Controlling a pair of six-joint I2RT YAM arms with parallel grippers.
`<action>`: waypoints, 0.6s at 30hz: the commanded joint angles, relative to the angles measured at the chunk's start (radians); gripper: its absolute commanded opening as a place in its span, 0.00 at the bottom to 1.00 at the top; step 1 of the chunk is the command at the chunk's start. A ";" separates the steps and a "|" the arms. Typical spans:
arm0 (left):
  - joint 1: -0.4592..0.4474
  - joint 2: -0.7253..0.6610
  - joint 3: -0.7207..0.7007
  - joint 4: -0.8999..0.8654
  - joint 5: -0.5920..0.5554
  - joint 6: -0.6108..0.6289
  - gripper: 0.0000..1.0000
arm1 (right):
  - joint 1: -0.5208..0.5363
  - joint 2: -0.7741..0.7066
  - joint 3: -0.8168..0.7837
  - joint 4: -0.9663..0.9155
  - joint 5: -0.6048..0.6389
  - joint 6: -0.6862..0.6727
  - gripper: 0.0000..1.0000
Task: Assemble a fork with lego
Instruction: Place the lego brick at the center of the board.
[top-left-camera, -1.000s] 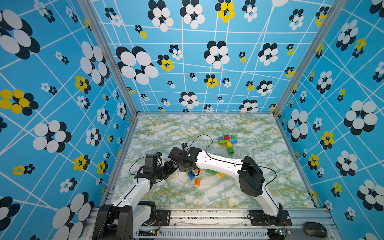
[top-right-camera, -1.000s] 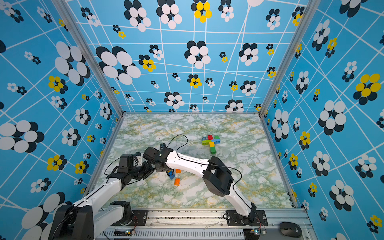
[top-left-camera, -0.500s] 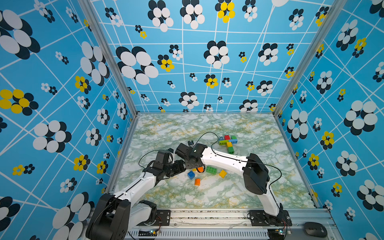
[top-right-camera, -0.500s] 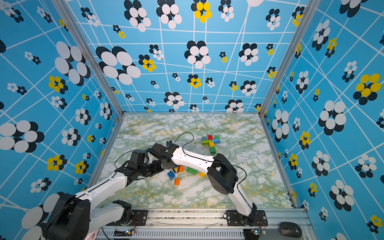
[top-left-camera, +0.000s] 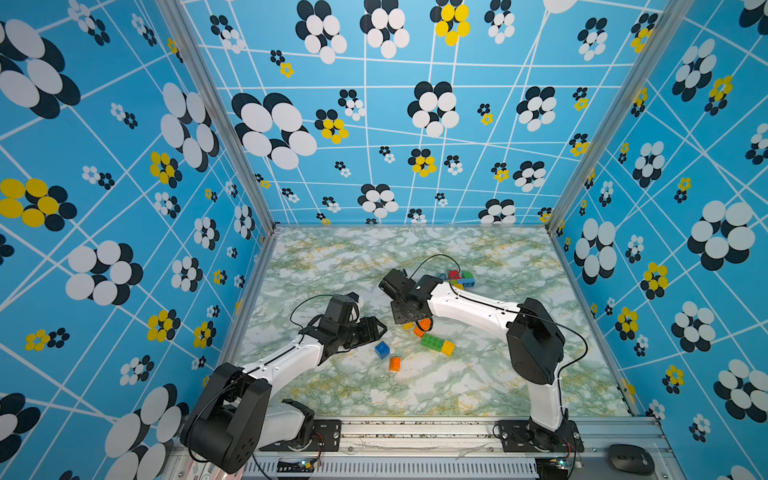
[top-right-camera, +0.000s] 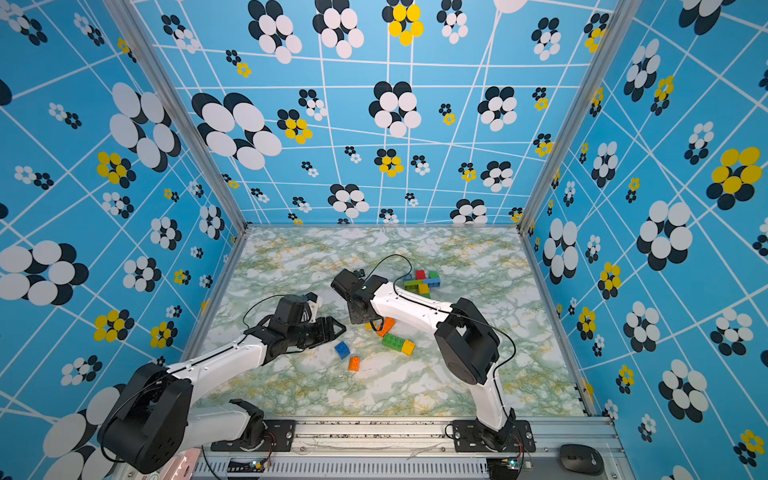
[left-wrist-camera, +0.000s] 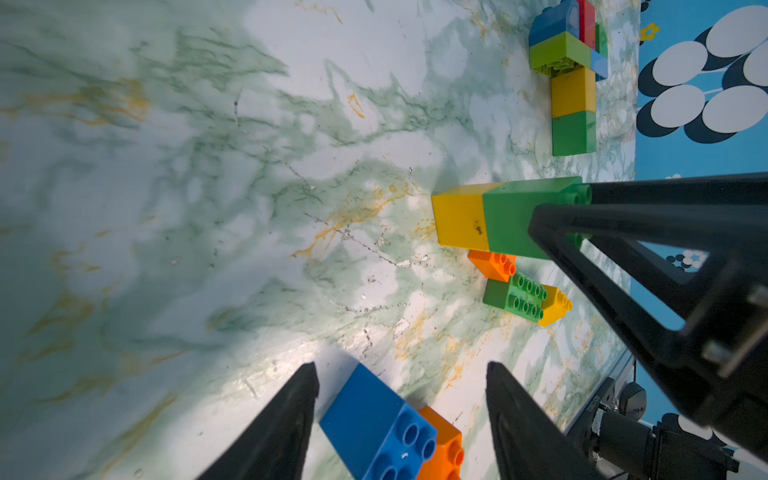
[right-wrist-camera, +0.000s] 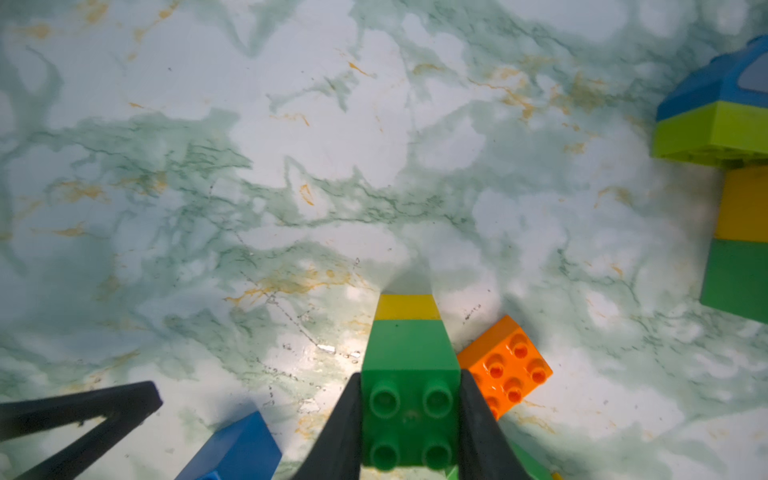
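Observation:
My right gripper (right-wrist-camera: 409, 384) is shut on a green brick (right-wrist-camera: 409, 395) with a yellow brick (right-wrist-camera: 406, 306) joined to its far end; the stack (left-wrist-camera: 498, 220) hangs just above the table, next to a loose orange brick (right-wrist-camera: 505, 365). My left gripper (left-wrist-camera: 402, 368) is open, its fingertips either side of a blue brick (left-wrist-camera: 374, 419) lying on the table below, with an orange brick (left-wrist-camera: 442, 446) beside it. In both top views the left gripper (top-left-camera: 376, 328) points at the right gripper (top-left-camera: 405, 316). A built lego cluster (top-left-camera: 459, 279) lies further back.
A joined green-and-yellow oblong piece (top-left-camera: 436, 344) lies to the right of the blue brick (top-left-camera: 382, 349) and the orange brick (top-left-camera: 395, 363). The marble table (top-right-camera: 415, 386) is walled at the left, back and right. A black mouse (top-right-camera: 581, 458) sits on the front rail.
Both grippers have moved right, away from the left wall toward the loose bricks. The right gripper carried its green-and-yellow stack along; the left arm stretched forward over the blue brick.

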 joint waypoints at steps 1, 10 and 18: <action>0.025 -0.006 0.034 -0.021 -0.010 0.023 0.67 | -0.008 0.106 -0.040 -0.005 -0.147 -0.206 0.00; 0.039 -0.050 0.029 -0.056 -0.026 0.044 0.68 | -0.041 0.080 0.056 -0.008 -0.165 -0.269 0.48; 0.042 -0.131 0.041 -0.094 -0.054 0.054 0.76 | -0.054 -0.044 0.157 0.061 -0.122 -0.231 0.87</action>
